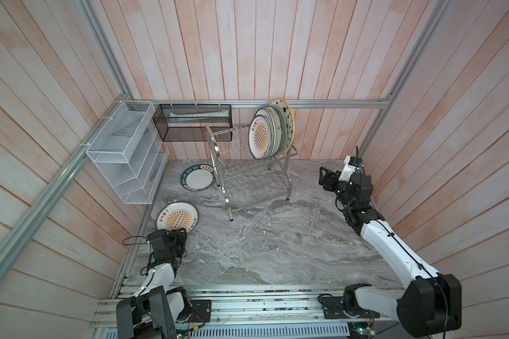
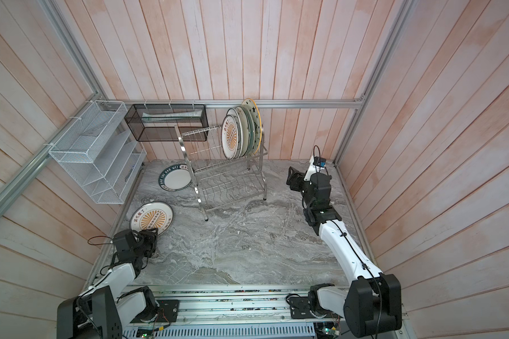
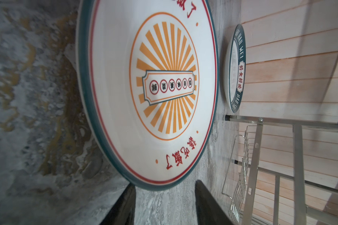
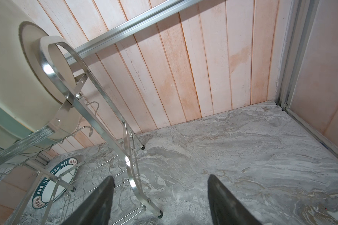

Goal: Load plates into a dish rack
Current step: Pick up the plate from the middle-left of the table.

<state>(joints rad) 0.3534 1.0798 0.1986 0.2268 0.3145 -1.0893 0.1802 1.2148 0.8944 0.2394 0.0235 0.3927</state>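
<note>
My left gripper [image 3: 164,194] has its jaws partway apart, low over the marble tabletop [image 1: 262,243]. The near rim of the orange-sunburst plate [image 3: 144,78] sits right at the mouth of the gap; one fingertip [image 3: 129,192] looks to be against that rim, though I can't be sure from this angle, and the other stands clear. Further out ahead of those jaws the teal-rimmed "HAO WEI" plate [image 3: 235,68] lies flat by a foot of the dish rack [image 1: 249,176]. My right gripper [image 4: 160,181] is spread wide around nothing, with the rack just beyond one finger and a row of plates [image 1: 260,137] standing upright in its upper tier.
</note>
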